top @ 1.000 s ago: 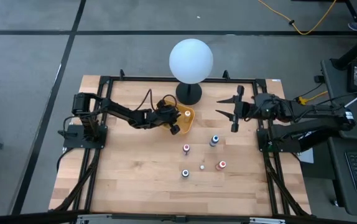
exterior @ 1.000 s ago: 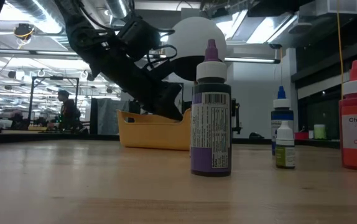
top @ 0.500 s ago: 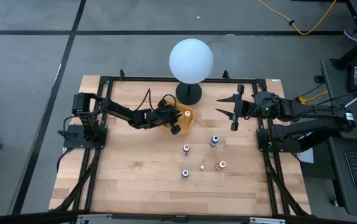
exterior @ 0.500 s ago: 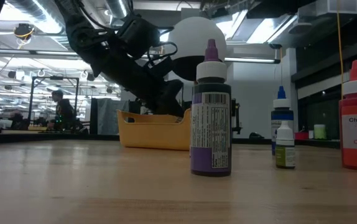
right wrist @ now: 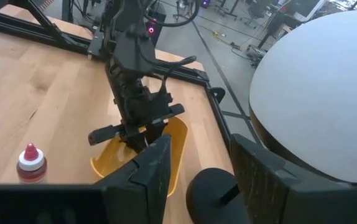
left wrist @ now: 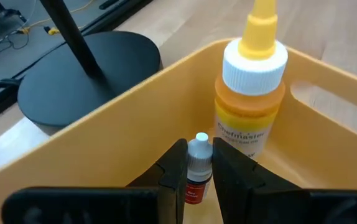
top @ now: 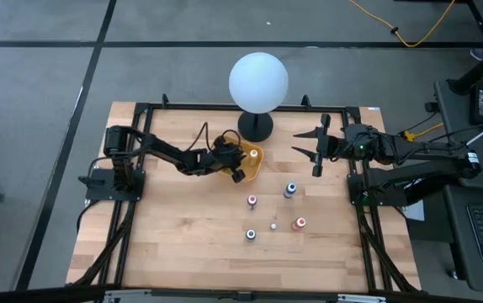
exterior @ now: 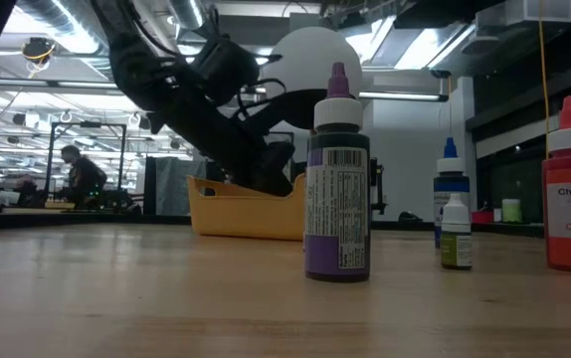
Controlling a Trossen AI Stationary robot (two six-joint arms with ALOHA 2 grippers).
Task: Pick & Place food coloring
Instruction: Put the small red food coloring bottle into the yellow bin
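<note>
My left gripper [left wrist: 198, 182] reaches down into the yellow-orange tray [top: 255, 160] and is shut on a tiny food coloring bottle [left wrist: 198, 163] with a white cap and a red label. A bigger yellow bottle [left wrist: 250, 106] stands upright in the tray beside it. Several more food coloring bottles stand on the table: pink-topped [top: 252, 201], blue-topped [top: 290, 190], orange [top: 300, 223], purple [exterior: 338, 189], and a tiny white one [top: 273, 225]. My right gripper [top: 315, 148] is open and empty at the far right, above the table. My left gripper pinches the tiny bottle between its two fingers, on the bottle's sides just under the white cap [left wrist: 198, 169]. The fingers [left wrist: 173, 173] slant down into the tray from the table's left. The bottle stands upright; its bottom shows between the fingers.
A big white globe [top: 258, 81] on a black base [top: 256, 127] stands just behind the tray. Black frame rails [top: 140, 109] run along the table's edges. Bare wood lies at the near left. A person [exterior: 79, 177] shows in the room beyond.
My left gripper has come down a little into the tray. The bottles on the table and my right arm have kept still.
</note>
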